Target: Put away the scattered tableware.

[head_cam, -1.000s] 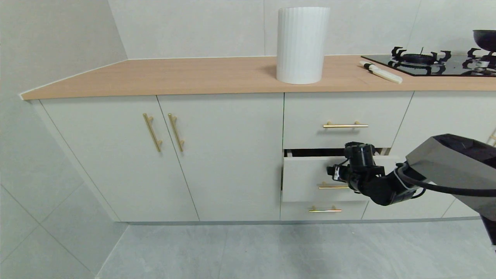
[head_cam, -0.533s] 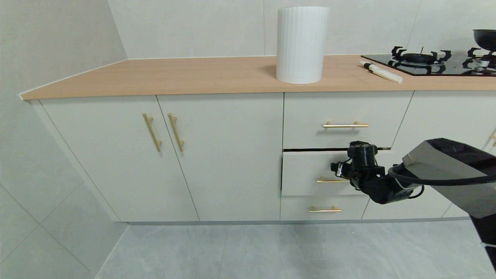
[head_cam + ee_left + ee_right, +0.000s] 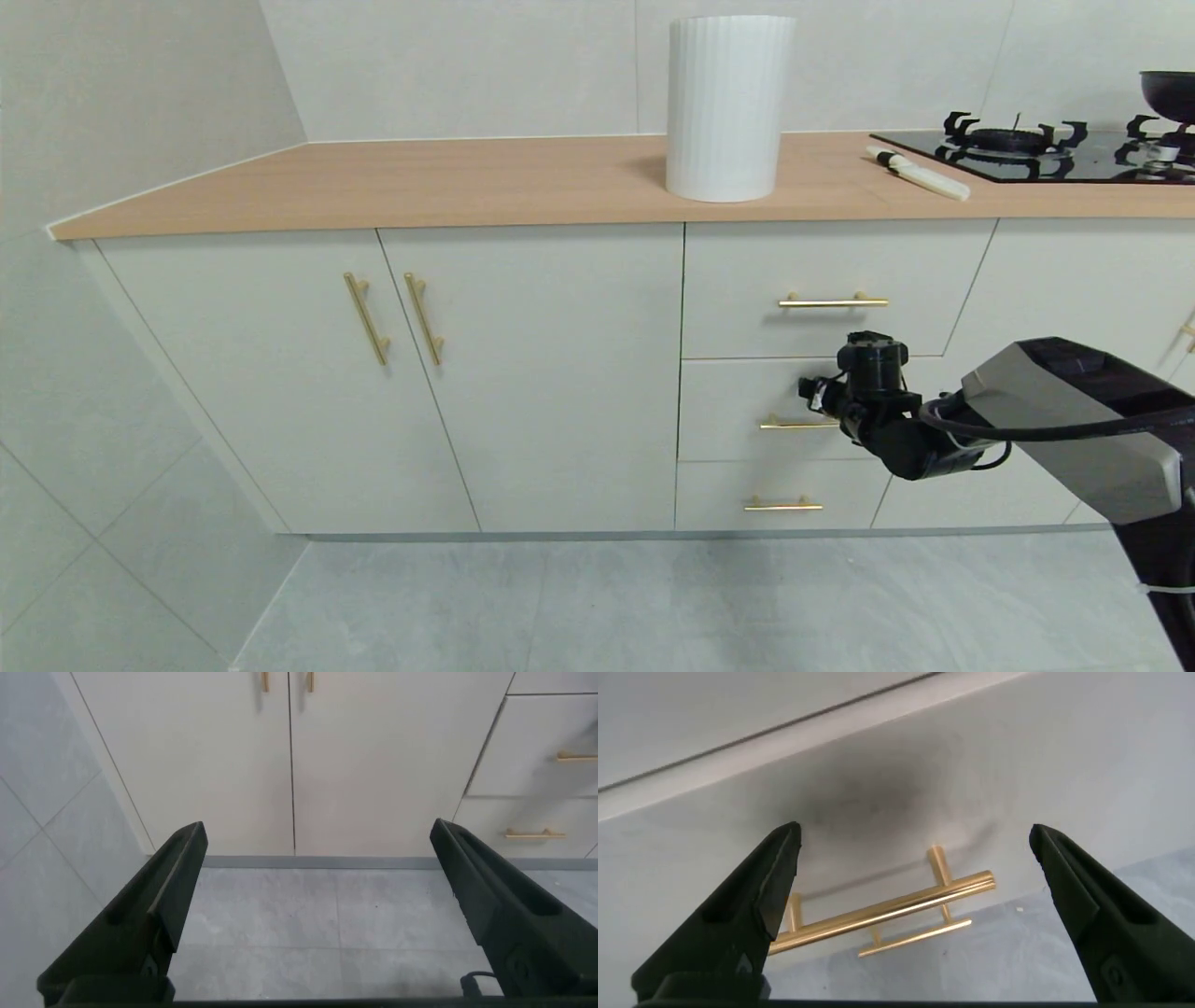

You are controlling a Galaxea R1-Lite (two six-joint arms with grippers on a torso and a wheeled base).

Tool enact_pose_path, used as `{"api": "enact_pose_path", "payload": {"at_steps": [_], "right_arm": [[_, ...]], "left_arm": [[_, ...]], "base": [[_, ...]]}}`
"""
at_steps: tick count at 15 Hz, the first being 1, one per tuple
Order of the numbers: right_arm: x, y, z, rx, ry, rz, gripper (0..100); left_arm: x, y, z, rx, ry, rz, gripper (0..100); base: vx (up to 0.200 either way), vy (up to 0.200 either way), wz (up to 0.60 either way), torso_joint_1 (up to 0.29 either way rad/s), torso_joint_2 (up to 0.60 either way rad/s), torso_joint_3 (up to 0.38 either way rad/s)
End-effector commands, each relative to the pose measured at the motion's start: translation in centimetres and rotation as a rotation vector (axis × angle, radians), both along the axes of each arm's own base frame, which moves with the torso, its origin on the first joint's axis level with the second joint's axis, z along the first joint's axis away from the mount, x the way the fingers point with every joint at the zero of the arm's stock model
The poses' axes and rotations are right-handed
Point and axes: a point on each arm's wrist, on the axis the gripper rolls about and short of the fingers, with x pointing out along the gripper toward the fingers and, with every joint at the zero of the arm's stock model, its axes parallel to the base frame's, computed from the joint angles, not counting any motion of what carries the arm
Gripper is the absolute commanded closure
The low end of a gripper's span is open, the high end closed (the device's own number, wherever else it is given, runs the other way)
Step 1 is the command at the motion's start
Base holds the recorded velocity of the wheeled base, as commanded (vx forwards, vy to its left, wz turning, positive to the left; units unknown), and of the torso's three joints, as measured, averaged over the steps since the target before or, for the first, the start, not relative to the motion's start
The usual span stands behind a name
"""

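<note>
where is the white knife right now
In the head view, the white knife lies on the wooden countertop toward the robot's right, between the white ribbed container and the black gas hob, close to the hob's edge.

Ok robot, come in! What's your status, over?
Left gripper open, over floor. Right gripper open, at middle drawer handle; drawer shut. Knife on counter. Nothing blocking.

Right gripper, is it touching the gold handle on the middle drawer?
Cannot tell. In the right wrist view the handle shows between the fingers of the open right gripper, but one finger hides the handle's end.
</note>
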Motion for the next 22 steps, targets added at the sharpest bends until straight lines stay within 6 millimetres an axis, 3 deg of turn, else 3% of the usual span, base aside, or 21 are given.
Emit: {"api": "enact_pose_path", "payload": {"at_steps": [1,9,11,16,18,19,20,21,22], "right_arm": [[0.4,-0.1,-0.3,0.001,-0.006,-0.004,0],[0.9,-0.7,0.0,0.007,-0.024,-0.020,0],[-0.4,-1.0,0.7,-0.009,0.002,-0.044,0],[-11.0,-2.0,8.5,-0.011,0.029,-0.006,0],[-14.9,-2.3,10.8,-0.011,0.008,0.010,0],[-18.8,-2.5,13.1,-0.006,-0.037,0.033,0],[-18.8,-2.5,13.1,-0.006,-0.037,0.033,0],[-23.6,-3.1,15.1,-0.036,-0.093,0.054,0],[-26.3,-3.7,15.7,-0.053,-0.122,0.060,0]], "left_arm": [[0.0,0.0,0.0,0.000,0.000,0.001,0],[0.0,0.0,0.0,0.000,0.000,0.001,0],[0.0,0.0,0.0,-0.002,0.000,0.001,0],[0.0,0.0,0.0,0.000,0.000,0.001,0],[0.0,0.0,0.0,0.000,0.000,0.001,0],[0.0,0.0,0.0,0.000,0.000,0.001,0],[0.0,0.0,0.0,0.000,0.000,0.001,0],[0.0,0.0,0.0,0.000,0.000,0.001,0],[0.0,0.0,0.0,0.000,0.000,0.001,0]], "base": [[0.000,0.000,0.00,0.000,0.00,0.000],[0.000,0.000,0.00,0.000,0.00,0.000],[0.000,0.000,0.00,0.000,0.00,0.000],[0.000,0.000,0.00,0.000,0.00,0.000],[0.000,0.000,0.00,0.000,0.00,0.000],[0.000,0.000,0.00,0.000,0.00,0.000],[0.000,0.000,0.00,0.000,0.00,0.000],[0.000,0.000,0.00,0.000,0.00,0.000],[0.000,0.000,0.00,0.000,0.00,0.000]]}}
